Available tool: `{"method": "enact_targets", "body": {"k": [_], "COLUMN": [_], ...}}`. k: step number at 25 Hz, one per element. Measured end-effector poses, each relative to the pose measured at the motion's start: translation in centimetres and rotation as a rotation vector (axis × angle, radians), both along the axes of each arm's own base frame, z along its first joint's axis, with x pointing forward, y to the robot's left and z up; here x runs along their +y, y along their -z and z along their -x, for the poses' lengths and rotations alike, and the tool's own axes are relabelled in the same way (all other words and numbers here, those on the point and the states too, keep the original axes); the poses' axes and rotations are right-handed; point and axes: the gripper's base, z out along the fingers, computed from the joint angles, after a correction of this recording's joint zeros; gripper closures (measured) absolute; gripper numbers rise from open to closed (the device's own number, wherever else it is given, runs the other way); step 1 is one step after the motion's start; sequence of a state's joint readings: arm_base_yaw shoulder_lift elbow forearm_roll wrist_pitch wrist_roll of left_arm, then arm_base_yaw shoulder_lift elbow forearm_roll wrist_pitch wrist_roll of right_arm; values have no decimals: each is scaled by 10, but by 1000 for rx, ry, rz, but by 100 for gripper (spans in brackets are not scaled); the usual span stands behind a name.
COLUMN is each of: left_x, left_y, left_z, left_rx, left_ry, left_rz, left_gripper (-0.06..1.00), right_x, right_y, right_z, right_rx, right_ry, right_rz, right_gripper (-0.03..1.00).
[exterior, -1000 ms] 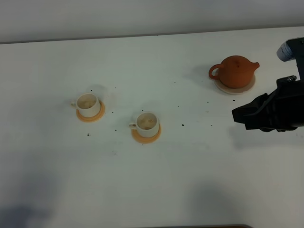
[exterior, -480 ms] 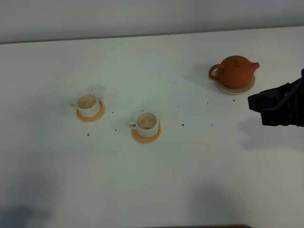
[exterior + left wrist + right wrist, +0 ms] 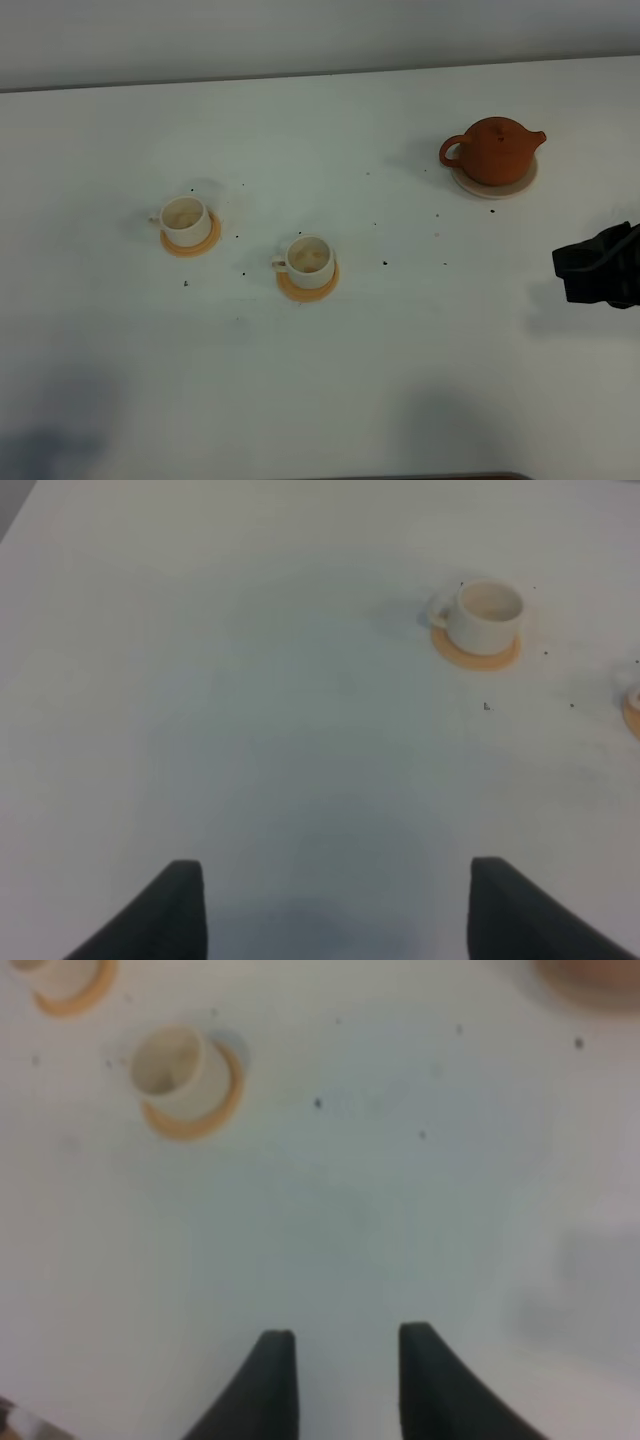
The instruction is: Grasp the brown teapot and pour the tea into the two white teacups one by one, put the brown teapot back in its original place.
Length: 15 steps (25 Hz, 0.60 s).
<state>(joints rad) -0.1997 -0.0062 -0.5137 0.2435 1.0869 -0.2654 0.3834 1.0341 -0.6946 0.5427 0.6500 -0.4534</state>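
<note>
The brown teapot (image 3: 495, 150) stands upright on its pale beige saucer (image 3: 525, 182) at the far right. Two white teacups, the left one (image 3: 186, 218) and the middle one (image 3: 308, 260), each sit on an orange coaster, and their insides look pale brownish. My right gripper (image 3: 565, 265) is at the right edge, nearer than the teapot and apart from it, with its jaws apart and empty. In the right wrist view the gripper (image 3: 345, 1335) hangs over bare table, with the middle cup (image 3: 172, 1065) ahead. My left gripper (image 3: 335, 865) is open and empty, with the left cup (image 3: 487, 615) far ahead.
Small dark specks (image 3: 385, 263) are scattered on the white table (image 3: 330, 400) around the cups. The table's far edge meets a grey wall (image 3: 300, 40). The left arm is out of the exterior high view.
My right gripper has drawn back from beside the teapot toward the right edge and nearer side. The teapot and cups have not moved.
</note>
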Motion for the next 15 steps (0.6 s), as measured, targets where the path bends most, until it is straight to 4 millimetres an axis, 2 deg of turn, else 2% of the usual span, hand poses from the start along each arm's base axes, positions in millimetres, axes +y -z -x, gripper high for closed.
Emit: {"method": "enact_targets", "body": {"k": [4,11,15], "left_x": [0,0,0], "left_y": [0,0,0], "left_z": [0,0,0], "left_rx": [0,0,0], "left_ry": [0,0,0], "left_rz": [0,0,0], "left_gripper": [39,39,39], "right_x": [3,14,26], "right_y": [13,47,49], "right_z": [-10,-47,-76], "right_rx": [30,111,103], "right_ry": [29,86,73], "right_rz": [7,40,52], "right_gripper": [73,73,73]}}
